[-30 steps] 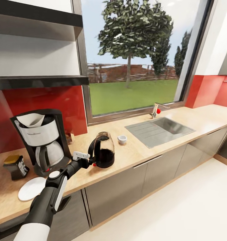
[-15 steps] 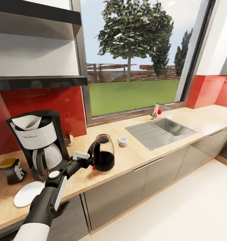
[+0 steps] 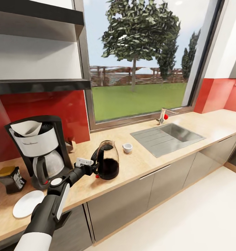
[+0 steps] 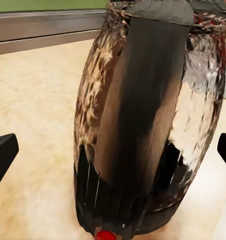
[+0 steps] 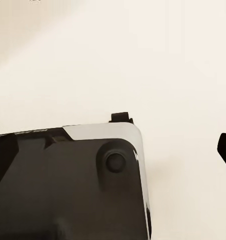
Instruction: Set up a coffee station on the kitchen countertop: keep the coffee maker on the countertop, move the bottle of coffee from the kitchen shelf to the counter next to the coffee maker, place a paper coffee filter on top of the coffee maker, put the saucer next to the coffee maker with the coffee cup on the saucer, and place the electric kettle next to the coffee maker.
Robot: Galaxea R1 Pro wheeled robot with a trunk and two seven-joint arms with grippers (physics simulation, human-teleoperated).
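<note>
Sunlight from a wide window is falling across a long wooden counter [image 3: 146, 160] with a red backsplash and a sink [image 3: 166, 136] set into it. Standing at the counter's left end is the coffee maker [image 3: 39, 150], with a paper filter [image 3: 25, 128] sitting in its top. Just beside it are lying the coffee bottle [image 3: 8, 178] and, nearer the front edge, the empty white saucer [image 3: 27, 203]. That grouping suits the station, so those pieces are probably placed for good. The cup [image 3: 127, 147] is sitting well apart from the saucer, toward the sink, and is not yet on it.

Between the cup and the maker, the kettle [image 3: 107, 159] is standing upright on the counter. It is a rounded glass body with a dark base, a broad black handle facing the arm, and a small red switch low down. The left gripper [image 3: 93, 166] is reaching toward that handle; in the left wrist view its fingertips [image 4: 3, 152] are showing spread wide on either side of the kettle [image 4: 148, 120], not closed on it. Judging from this, the arm is lining up on the handle, the natural grasp point, to carry the kettle closer to the maker.

In the right wrist view two dark fingertips are showing at the frame's side edges above pale floor; that claw is wide.
</note>
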